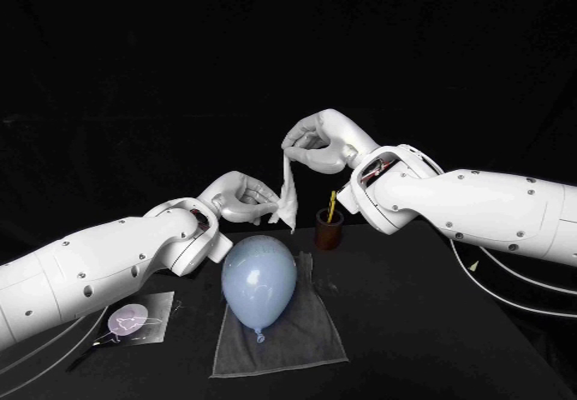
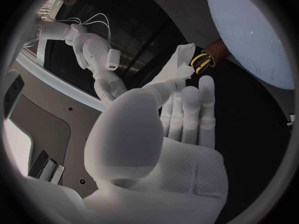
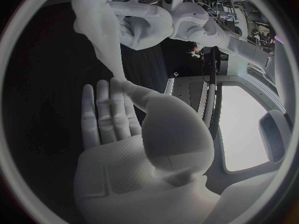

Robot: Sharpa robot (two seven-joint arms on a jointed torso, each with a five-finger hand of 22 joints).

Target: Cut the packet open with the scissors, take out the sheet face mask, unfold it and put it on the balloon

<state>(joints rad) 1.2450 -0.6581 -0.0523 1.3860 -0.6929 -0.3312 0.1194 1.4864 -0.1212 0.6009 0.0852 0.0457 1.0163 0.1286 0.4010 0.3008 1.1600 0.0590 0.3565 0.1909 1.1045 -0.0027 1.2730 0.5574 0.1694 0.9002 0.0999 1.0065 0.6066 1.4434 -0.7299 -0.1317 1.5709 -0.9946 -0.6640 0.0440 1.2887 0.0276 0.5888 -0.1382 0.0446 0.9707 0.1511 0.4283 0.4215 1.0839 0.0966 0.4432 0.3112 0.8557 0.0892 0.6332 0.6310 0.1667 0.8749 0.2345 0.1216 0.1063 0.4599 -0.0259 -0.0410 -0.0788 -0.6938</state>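
Now we see the sheet face mask [image 1: 286, 188] out of its wrapper, hanging as a narrow white strip just above the middle of the head view, held between both hands. The right hand [image 1: 315, 142], higher and a little right of centre, pinches the strip's top end between thumb and a finger. The left hand [image 1: 244, 198], lower and further left, presses its thumb against its fingers on the strip's lower part, and a loose corner dangles below that grip. Under them, apart from the mask, the pale blue balloon [image 1: 258, 279] lies on a grey cloth [image 1: 288, 342], knot toward the bottom edge. Right of the dangling corner stands a brown cup [image 1: 329, 235] holding the yellow-handled scissors [image 1: 332, 202]. At lower left we find the packet [image 1: 130, 321] flat on the black table [image 1: 421, 333].
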